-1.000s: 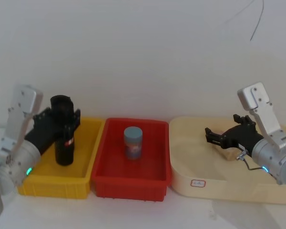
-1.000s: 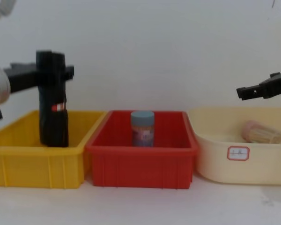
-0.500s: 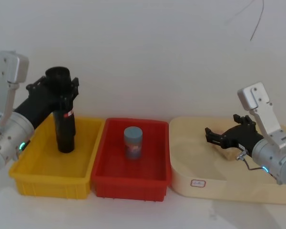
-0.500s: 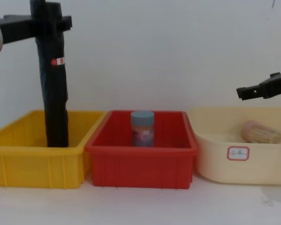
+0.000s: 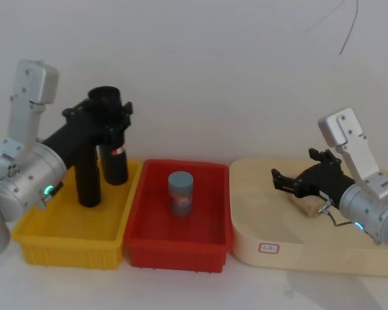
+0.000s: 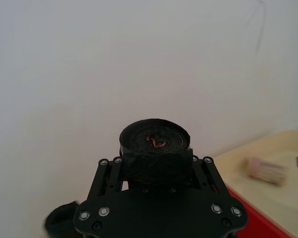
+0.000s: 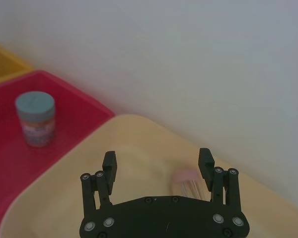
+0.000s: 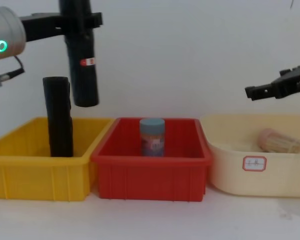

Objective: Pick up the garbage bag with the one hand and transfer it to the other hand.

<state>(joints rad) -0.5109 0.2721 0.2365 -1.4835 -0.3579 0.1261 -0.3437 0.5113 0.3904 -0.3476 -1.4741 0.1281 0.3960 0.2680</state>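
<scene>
The garbage bag [image 5: 113, 139] [image 8: 81, 60], a tall black roll with a red-and-white sticker, hangs upright in the air above the right end of the yellow bin [image 5: 71, 242]. My left gripper [image 5: 107, 116] [image 8: 75, 22] is shut on its upper part; the left wrist view shows the roll's top end [image 6: 155, 148] between the fingers. A second black roll [image 5: 88, 184] [image 8: 59, 117] without a sticker stands in the yellow bin. My right gripper [image 5: 297, 184] [image 8: 262, 91] [image 7: 158, 163] is open above the cream tray [image 5: 271, 248], well apart from the bag.
A red bin [image 5: 149, 248] in the middle holds a blue-lidded jar [image 5: 180, 192] [image 8: 152, 136]. A pinkish cylindrical container [image 8: 280, 141] lies in the cream tray under the right gripper. A white wall stands close behind the bins.
The left gripper lifted the garbage bag out of the yellow bin and carried it right, uncovering the second roll. The right gripper shifted slightly left.
</scene>
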